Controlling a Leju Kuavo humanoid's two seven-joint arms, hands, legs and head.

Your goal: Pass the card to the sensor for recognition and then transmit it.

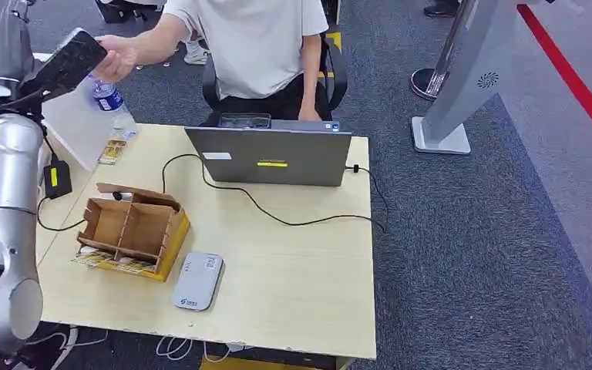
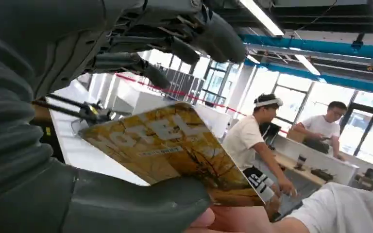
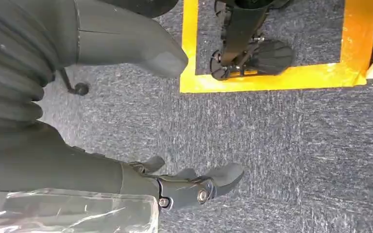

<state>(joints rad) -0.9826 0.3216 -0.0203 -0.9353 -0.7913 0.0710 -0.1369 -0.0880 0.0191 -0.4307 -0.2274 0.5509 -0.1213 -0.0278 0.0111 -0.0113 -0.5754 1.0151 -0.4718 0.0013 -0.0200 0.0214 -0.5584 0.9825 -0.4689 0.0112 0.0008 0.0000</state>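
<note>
My left hand (image 1: pixel 65 63) is raised at the far left, above the table's back corner. In the left wrist view a yellow card (image 2: pixel 175 145) with printed lettering rests against its thumb (image 2: pixel 136 201), and its dark fingers (image 2: pixel 184 43) are still open above the card. A seated person's hand (image 1: pixel 116 55) reaches to my left hand, and that person's fingertips (image 2: pixel 223 221) touch the card's edge. The grey card sensor (image 1: pixel 198 281) lies flat near the table's front edge. My right hand (image 3: pixel 77 160) hangs over the carpet with its fingers apart and nothing in it.
On the wooden table (image 1: pixel 293 285) stand a compartmented cardboard box (image 1: pixel 131 231), a grey laptop (image 1: pixel 274 154) with a black cable, a water bottle (image 1: pixel 112 104) and a black adapter (image 1: pixel 56 179). A silver stand (image 1: pixel 462 77) rises at the back right.
</note>
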